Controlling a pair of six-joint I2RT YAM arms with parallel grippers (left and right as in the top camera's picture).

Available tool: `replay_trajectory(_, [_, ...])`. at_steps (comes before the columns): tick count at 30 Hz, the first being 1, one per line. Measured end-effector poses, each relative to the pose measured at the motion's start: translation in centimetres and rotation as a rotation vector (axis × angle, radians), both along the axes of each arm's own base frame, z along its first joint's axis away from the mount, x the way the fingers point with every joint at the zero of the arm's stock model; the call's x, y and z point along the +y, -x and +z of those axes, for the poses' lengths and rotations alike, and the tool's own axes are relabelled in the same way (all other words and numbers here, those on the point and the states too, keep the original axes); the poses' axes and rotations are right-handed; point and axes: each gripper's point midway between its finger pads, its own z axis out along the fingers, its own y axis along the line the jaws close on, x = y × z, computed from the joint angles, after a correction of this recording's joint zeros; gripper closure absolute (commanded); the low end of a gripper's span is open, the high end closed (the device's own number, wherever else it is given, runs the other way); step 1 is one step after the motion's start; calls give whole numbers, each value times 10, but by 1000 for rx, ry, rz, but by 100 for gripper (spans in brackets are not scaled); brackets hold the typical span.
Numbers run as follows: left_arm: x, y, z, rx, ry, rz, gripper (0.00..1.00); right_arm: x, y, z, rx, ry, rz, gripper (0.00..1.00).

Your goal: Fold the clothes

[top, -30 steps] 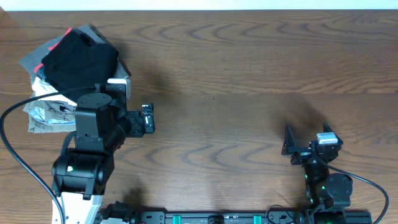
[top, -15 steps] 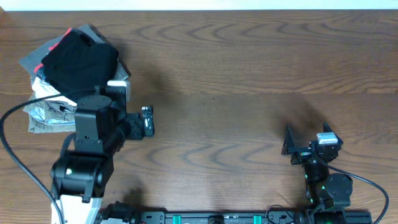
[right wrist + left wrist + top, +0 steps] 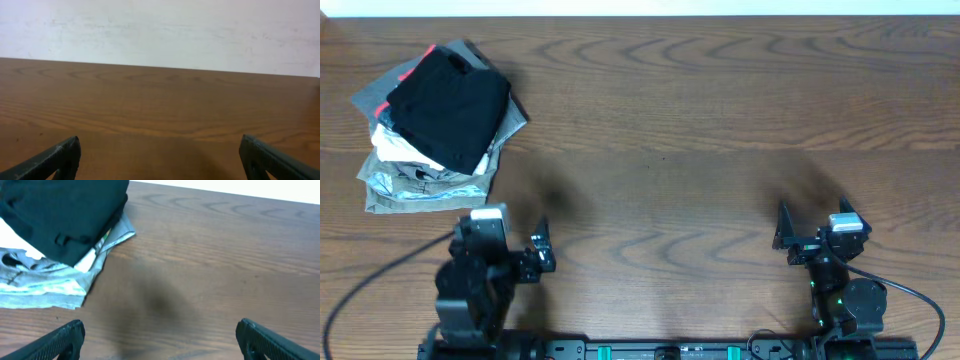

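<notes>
The black T-shirt (image 3: 450, 100) lies folded on top of a pile of garments at the table's far left; it also shows in the left wrist view (image 3: 65, 215) at the upper left. My left gripper (image 3: 540, 255) is open and empty near the front edge, well short of the pile; its fingertips frame bare wood in the left wrist view (image 3: 160, 337). My right gripper (image 3: 810, 235) is open and empty at the front right, facing bare table in the right wrist view (image 3: 160, 155).
Under the black T-shirt lie folded grey and white garments (image 3: 410, 180) and a red-trimmed one (image 3: 390, 95). The grey and white folds show in the left wrist view (image 3: 45, 282). A white wall (image 3: 160, 30) stands beyond the table's far edge.
My left arm has pulled back from beside the pile toward the front edge, gripper empty. The right arm has not moved. The pile is unchanged.
</notes>
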Motion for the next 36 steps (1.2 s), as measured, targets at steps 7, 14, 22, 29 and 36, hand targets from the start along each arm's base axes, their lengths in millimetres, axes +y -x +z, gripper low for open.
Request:
replay_trajectory(7, [0,-12,-14,-225,11,4,2,0,0,0,0,0,0,1])
replay_trajectory(14, [-1,-37,-3,-469,21,4,2,0,0,0,0,0,0,1])
replay_trajectory(22, [0,-40,-24,-427,13,7,2,0,0,0,0,0,0,1])
replay_trajectory(29, [2,-39,-33,-384,9,14,2,0,0,0,0,0,0,1])
replay_trajectory(36, [2,-39,-33,-384,9,14,2,0,0,0,0,0,0,1])
